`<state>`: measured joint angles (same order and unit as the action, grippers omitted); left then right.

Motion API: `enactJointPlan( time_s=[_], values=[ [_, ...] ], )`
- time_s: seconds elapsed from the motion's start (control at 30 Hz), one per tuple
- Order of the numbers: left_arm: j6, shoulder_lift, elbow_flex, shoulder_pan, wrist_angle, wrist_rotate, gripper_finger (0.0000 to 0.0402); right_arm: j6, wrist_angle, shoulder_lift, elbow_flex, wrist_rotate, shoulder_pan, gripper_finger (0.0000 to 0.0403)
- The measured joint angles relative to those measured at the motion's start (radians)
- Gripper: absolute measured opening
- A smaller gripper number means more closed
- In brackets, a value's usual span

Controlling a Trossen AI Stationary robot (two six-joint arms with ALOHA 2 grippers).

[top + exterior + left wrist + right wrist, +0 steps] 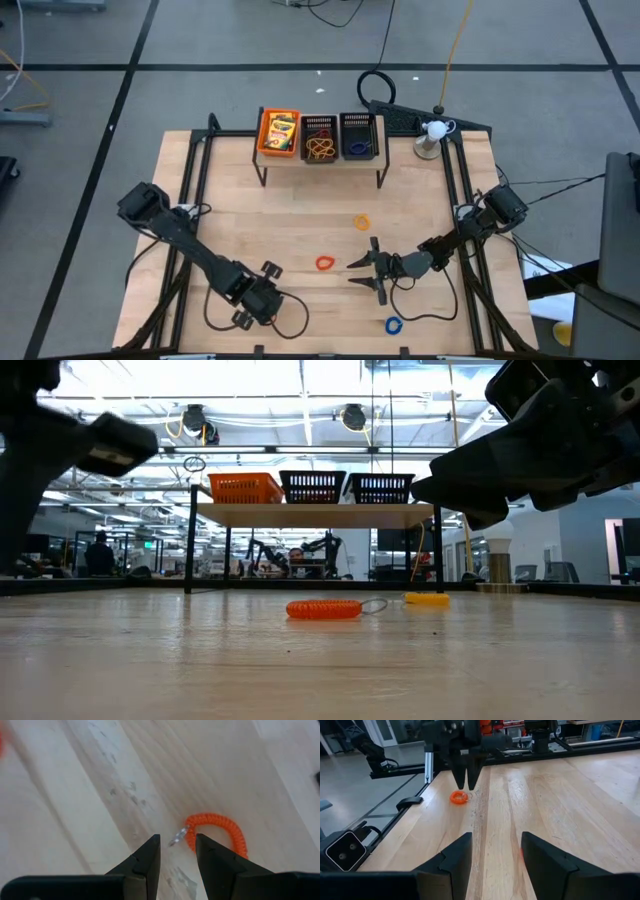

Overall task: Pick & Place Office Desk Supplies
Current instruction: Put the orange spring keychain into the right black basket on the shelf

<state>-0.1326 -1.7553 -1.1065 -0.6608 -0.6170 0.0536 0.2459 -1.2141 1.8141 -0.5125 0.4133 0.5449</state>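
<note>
An orange coiled ring (216, 826) with a small metal loop lies flat on the wooden table (240, 230), almost hidden by my left gripper in the high view. My left gripper (177, 847) hangs open just above and beside it, pointing steeply down; the right wrist view shows the left gripper (465, 786) right over the ring (459, 797). My right gripper (352, 271) waits open and level well to the ring's right. A yellow ring (361, 222) and a blue ring (393, 324) also lie on the table.
A raised shelf at the far edge carries an orange bin (279, 132) with yellow-and-green boxes and two black mesh bins (319, 140), (358, 138) holding bands. A white lamp-like object (432, 135) stands at the far right. Black rails run along both table sides.
</note>
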Motion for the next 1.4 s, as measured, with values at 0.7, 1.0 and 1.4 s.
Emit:
enactJointPlan(
  time_s=[0.7, 1.0, 1.4],
  values=[
    [-0.080, -0.041, 0.001, 0.039, 0.021, -0.107, 0.0016, 0.000, 0.002, 0.000, 0.000, 0.000, 0.000, 0.0160],
    [-0.071, -0.037, -0.006, 0.070, 0.043, -0.066, 0.0001, 0.000, 0.002, 0.000, 0.000, 0.001, 0.000, 0.0160],
    [0.096, -0.037, -0.255, 0.135, -0.052, -0.034, 0.0000, 0.000, 0.002, 0.000, 0.000, 0.002, 0.000, 0.0160]
  ],
)
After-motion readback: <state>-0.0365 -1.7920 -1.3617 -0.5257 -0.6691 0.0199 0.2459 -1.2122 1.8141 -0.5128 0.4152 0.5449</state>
